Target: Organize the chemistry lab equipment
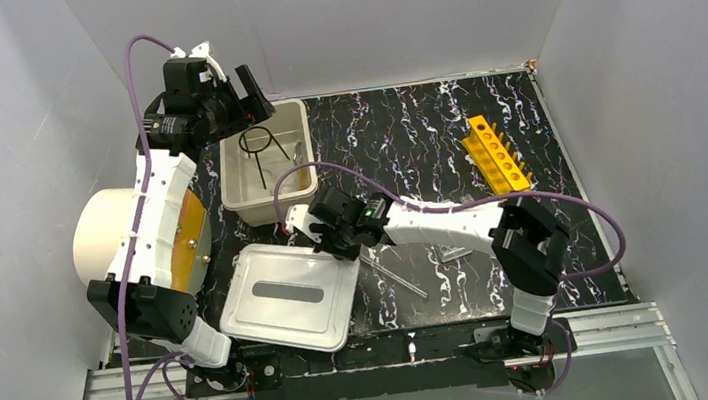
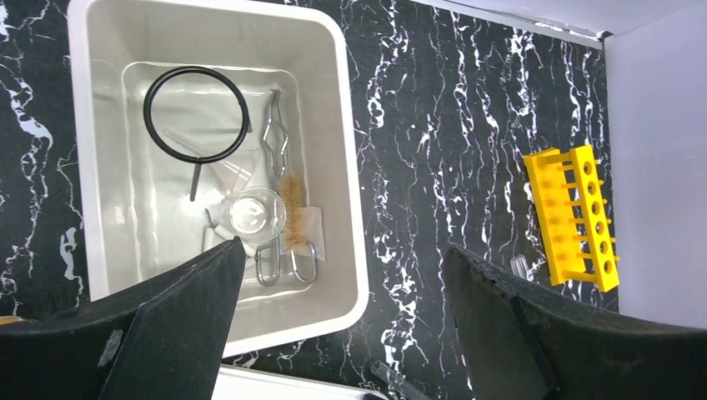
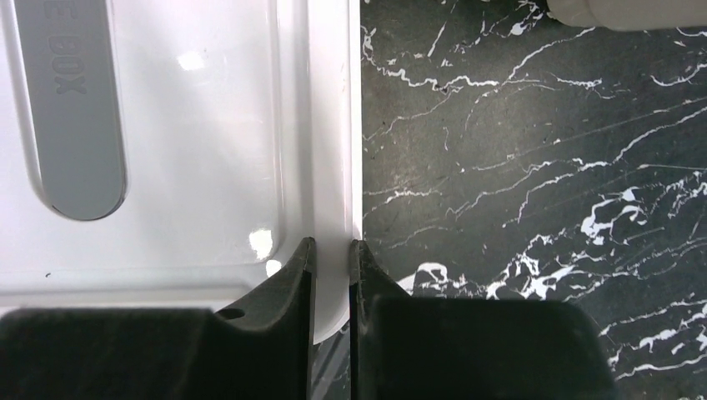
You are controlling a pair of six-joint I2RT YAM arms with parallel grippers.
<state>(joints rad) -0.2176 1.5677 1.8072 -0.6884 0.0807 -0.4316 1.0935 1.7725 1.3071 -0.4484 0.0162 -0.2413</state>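
A white bin at the back holds a black ring stand, wire metal tongs, a clear glass beaker and a brown brush. My left gripper hovers open above the bin, holding nothing. In front of the bin lies a white lid with a grey label. My right gripper is shut on the lid's back rim near its right corner. A yellow holed tube rack lies at the back right. A clear glass rod rests on the mat right of the lid.
A big cream cylinder lies on its side at the left, against the left arm. The black marbled mat covers the table. White walls close in on both sides and the back. A small clear item lies by the right arm.
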